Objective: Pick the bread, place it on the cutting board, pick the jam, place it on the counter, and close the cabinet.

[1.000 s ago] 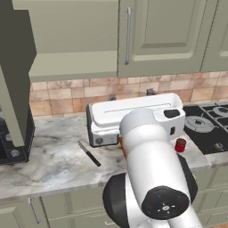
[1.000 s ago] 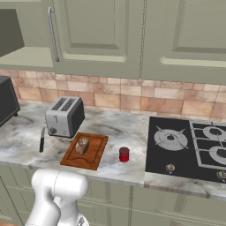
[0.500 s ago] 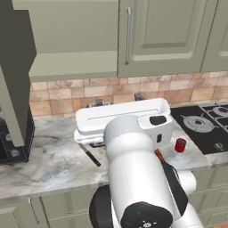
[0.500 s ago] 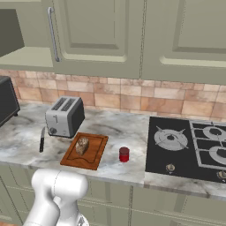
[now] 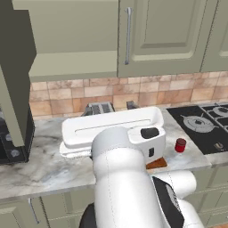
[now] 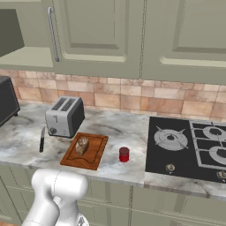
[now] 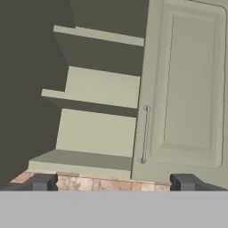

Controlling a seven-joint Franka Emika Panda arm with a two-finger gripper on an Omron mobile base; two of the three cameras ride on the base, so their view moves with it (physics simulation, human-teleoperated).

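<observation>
- The cabinet hangs on the wall above the left part of the counter. Its left door is swung out wide, and the inside looks bare in the hand view.
- The right door of the cabinet is closed, with a tall silver handle near its left edge.
- A black box sits at the far left end of the counter, against the tiled wall.
- A knife with a dark handle lies on the counter, just left of the toaster.
- The silver toaster stands near the back of the counter, to the right of the knife.
- The cutting board lies in front of the toaster, near the front edge of the counter.
- The bread rests on the left half of the cutting board.
- The jam stands upright on the counter just right of the cutting board. It does not touch the board.
- The black stove is set in the counter to the right of the jam.
- The white arm fills the front of the left base view and hides most of the board there.
- The gripper points up at the open cabinet. Its jaws are spread wide and hold nothing.
</observation>
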